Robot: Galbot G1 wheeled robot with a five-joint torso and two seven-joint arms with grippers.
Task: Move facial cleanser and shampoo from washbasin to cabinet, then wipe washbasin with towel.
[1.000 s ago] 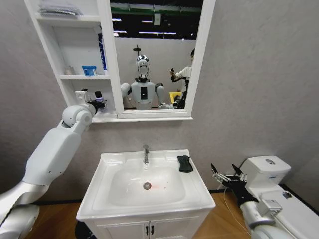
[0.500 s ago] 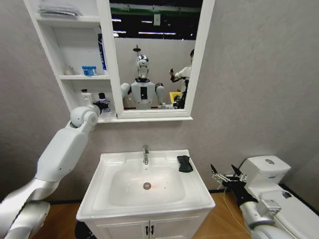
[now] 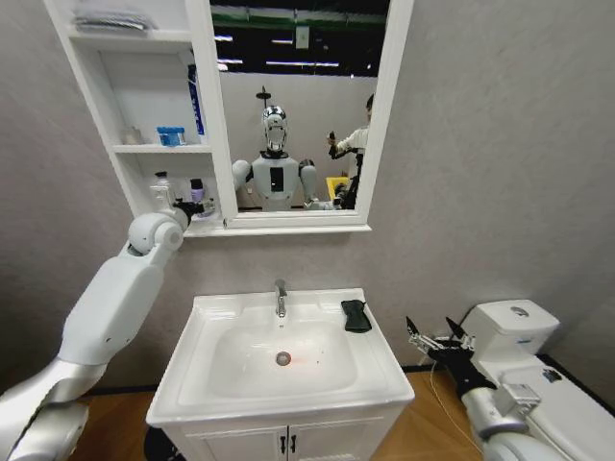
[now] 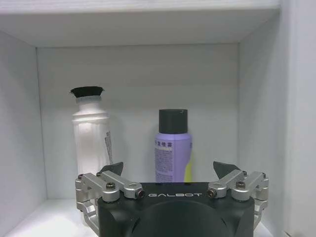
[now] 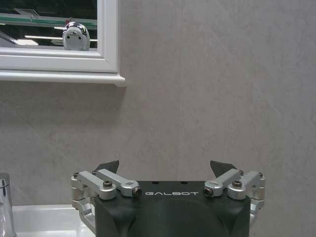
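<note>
My left jaws (image 4: 169,173) gape empty at the cabinet's (image 3: 135,115) bottom shelf.
White bottle (image 4: 90,133) and purple bottle (image 4: 173,145) stand inside; right jaws (image 5: 168,170) spread too; towel (image 3: 356,315) on washbasin (image 3: 380,370).

You see a glossy white ceramic washbasin (image 3: 192,379) with a chrome tap (image 3: 281,298); the towel (image 3: 356,315) is matt black cloth; the cabinet (image 3: 106,106) looks smooth and painted (satin white); the wall (image 3: 490,163) is matt grey.
</note>
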